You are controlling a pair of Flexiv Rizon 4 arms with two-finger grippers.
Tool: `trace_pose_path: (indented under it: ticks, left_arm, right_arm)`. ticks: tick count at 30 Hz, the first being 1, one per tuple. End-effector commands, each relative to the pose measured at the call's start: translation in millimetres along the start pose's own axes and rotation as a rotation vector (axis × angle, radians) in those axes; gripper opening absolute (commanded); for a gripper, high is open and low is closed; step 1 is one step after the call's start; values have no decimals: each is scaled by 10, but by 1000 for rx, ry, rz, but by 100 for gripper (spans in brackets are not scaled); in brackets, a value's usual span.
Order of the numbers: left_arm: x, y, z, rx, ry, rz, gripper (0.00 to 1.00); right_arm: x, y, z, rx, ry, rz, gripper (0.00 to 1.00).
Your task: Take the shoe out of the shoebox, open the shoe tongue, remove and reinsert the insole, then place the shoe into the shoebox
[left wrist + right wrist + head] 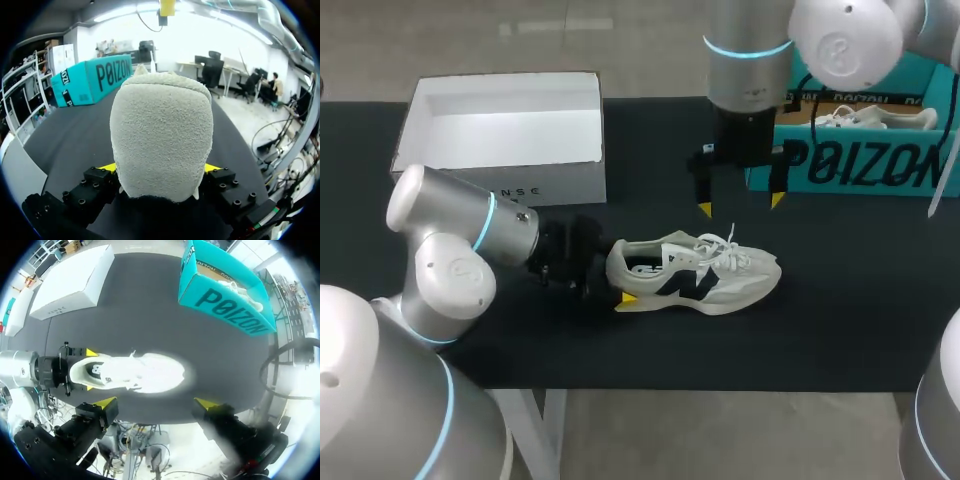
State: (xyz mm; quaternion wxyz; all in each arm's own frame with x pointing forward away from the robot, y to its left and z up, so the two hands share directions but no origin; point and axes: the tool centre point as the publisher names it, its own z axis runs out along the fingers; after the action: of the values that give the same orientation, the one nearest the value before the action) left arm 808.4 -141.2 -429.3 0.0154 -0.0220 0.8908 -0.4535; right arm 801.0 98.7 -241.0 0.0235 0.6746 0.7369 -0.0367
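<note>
Fuzzy suede shoe (160,135), matt tabletop (840,310)

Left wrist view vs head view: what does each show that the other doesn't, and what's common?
Left wrist only: the off-white suede sneaker's heel face close up, the left pincer's yellow tips pressed against both its sides. Head only: the inside of the open white cardboard shoebox, the sneaker's laces and dark side logo, both open tips of the right pincer above it, a second pale shoe inside the teal cardboard box. Both: the sneaker, the teal box, the black table.
</note>
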Motion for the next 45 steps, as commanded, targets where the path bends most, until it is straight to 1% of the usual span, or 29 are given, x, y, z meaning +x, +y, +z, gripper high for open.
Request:
trace_pose_path:
  ticks: [1,12,13,14,15,16,18,19,21,22,25,28,30,34,37,42,45]
  left_arm:
    - [0,4,21,0,-1,0,0]
    - [0,4,21,0,-1,0,0]
    - [0,4,21,0,-1,0,0]
    - [0,4,21,0,-1,0,0]
    - [0,4,21,0,-1,0,0]
    - [0,4,21,0,-1,0,0]
    - [0,4,21,0,-1,0,0]
    - [0,4,21,0,-1,0,0]
    - [0,4,21,0,-1,0,0]
    - [0,4,21,0,-1,0,0]
    - [0,4,21,0,-1,0,0]
    - [0,4,21,0,-1,0,0]
    - [0,4,21,0,-1,0,0]
    - [0,4,21,0,-1,0,0]
    - [0,4,21,0,-1,0,0]
    - [0,4,21,0,-1,0,0]
    - [0,4,21,0,-1,0,0]
  right_arm:
    - [80,64,9,14,-17,0,100]
    - [80,64,9,14,-17,0,100]
    - [167,62,22,-13,25,19,100]
    - [268,57,47,-18,33,28,100]
    - [326,54,66,-24,20,42,100]
    - [442,41,100,-27,27,70,100]
    - [591,15,139,-27,17,119,100]
    - [665,1,150,-36,41,127,100]
    - [787,-28,156,-56,59,136,100]
    - [828,-29,161,-66,78,130,100]
    - [919,-42,203,-72,87,153,100]
    - [956,-70,270,-69,105,180,100]
    - [971,-86,344,-62,95,192,100]
    - [945,-86,507,-59,86,194,100]
    - [938,-74,646,-52,63,186,100]
    - [993,-50,882,-26,3,183,100]
    - [1013,-25,977,-12,-10,183,100]
